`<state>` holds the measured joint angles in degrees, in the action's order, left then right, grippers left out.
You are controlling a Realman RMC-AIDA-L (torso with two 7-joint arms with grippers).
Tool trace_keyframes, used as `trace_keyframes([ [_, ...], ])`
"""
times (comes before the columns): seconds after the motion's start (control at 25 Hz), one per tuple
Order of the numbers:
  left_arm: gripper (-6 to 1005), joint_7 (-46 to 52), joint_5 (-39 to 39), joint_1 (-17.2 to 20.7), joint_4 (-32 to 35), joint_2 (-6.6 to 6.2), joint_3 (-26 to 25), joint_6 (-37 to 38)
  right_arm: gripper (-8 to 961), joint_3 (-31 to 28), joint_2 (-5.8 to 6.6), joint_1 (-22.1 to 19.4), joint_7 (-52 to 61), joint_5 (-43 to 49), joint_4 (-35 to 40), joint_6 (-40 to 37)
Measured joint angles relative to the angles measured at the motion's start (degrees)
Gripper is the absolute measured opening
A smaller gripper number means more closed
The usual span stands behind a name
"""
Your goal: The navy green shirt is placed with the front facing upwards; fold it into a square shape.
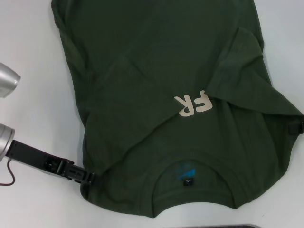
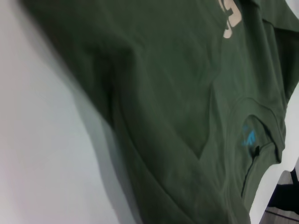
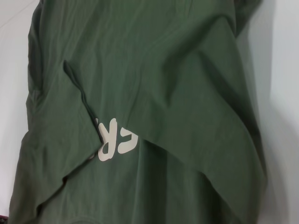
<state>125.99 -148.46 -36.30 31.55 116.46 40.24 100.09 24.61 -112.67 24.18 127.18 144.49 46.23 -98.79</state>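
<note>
The navy green shirt [image 1: 156,95] lies spread on the white table, collar [image 1: 190,164] nearest me, with a small label [image 1: 189,182] inside the neck. Both side parts are folded in over the chest. The flap from the left [image 1: 247,71] hides most of the cream lettering, so only "FR" [image 1: 193,103] shows. My left gripper [image 1: 90,178] sits low at the shirt's near-left shoulder corner, its tip touching the cloth edge. Only a sliver of my right gripper [image 1: 300,126] shows at the shirt's right edge. The wrist views show the shirt [image 2: 177,93] and the lettering [image 3: 114,140].
The white table [image 1: 33,47] lies bare to the left of the shirt and at the far right. A dark strip [image 1: 232,226] runs along the near edge below the collar. A silver arm segment [image 1: 7,80] shows at the far left.
</note>
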Motion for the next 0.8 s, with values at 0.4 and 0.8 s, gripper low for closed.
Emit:
trace_keyframes([
  [0.4,803,0.24,0.19,-0.47,1.4,0.53,0.14,-2.14,35,0.0,0.0,0.08,-0.09,0.0,0.0,0.0],
  [0.8,521,0.22,0.01,-0.34,2.79,1.03,0.16,-4.21,35,0.0,-0.1,-0.17,-0.15,0.0,0.0,-0.04],
])
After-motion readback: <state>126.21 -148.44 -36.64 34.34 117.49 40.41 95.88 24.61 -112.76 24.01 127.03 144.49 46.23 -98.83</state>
